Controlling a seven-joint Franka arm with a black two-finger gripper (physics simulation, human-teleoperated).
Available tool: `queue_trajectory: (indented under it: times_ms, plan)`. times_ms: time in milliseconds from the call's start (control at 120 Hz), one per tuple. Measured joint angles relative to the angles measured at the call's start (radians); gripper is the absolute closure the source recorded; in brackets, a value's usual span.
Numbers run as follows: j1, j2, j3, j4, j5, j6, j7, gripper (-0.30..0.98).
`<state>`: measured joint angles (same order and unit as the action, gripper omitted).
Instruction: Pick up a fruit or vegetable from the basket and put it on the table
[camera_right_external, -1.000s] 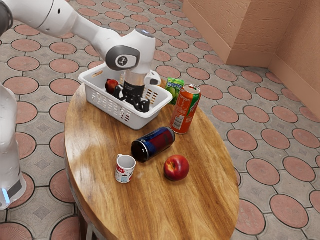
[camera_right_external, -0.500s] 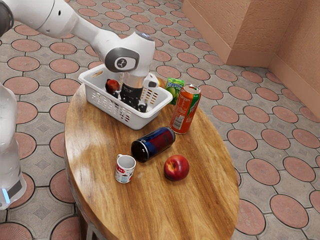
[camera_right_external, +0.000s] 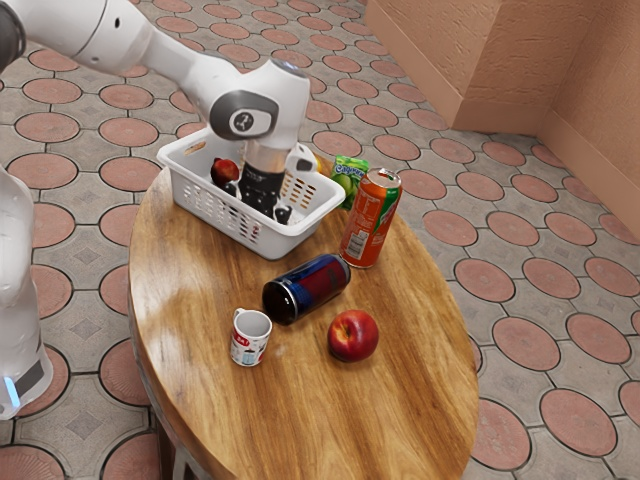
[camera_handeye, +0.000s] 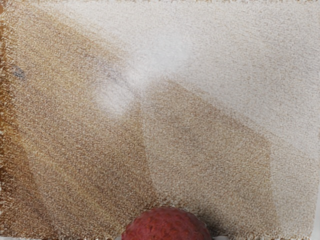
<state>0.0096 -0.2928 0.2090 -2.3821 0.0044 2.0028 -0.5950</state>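
The black gripper (camera_right_external: 260, 203) had risen slightly in the white plastic basket (camera_right_external: 290, 240), possibly lifting the round red fruit (camera_handeye: 167, 225); I couldn't tell its grip.

I see a wood table (camera_right_external: 210, 410) with a curved edge, and light makes part of it shine. The floor (camera_right_external: 560, 350) has pink circles set in gray stone. Bumpy orange-tan walls (camera_right_external: 495, 60) meet at corners behind.
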Motion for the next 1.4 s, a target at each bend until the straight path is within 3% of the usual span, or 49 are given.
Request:
queue_trajectory:
  times_ms: [225, 308, 467, 992, 1400]
  plan:
    - [0.005, -0.001, 0.008, 0.006, 0.048, -0.047, -0.015, 0.87]
    - [0.016, -0.003, 0.007, 0.006, 0.066, -0.058, -0.014, 0.69]
    - [0.023, -0.009, 0.007, 0.009, 0.099, -0.070, -0.009, 0.63]
    - [0.044, -0.030, 0.005, 0.096, 0.224, -0.176, 0.000, 0.62]
    - [0.042, -0.040, -0.043, 0.248, 0.231, -0.378, 0.006, 0.62]
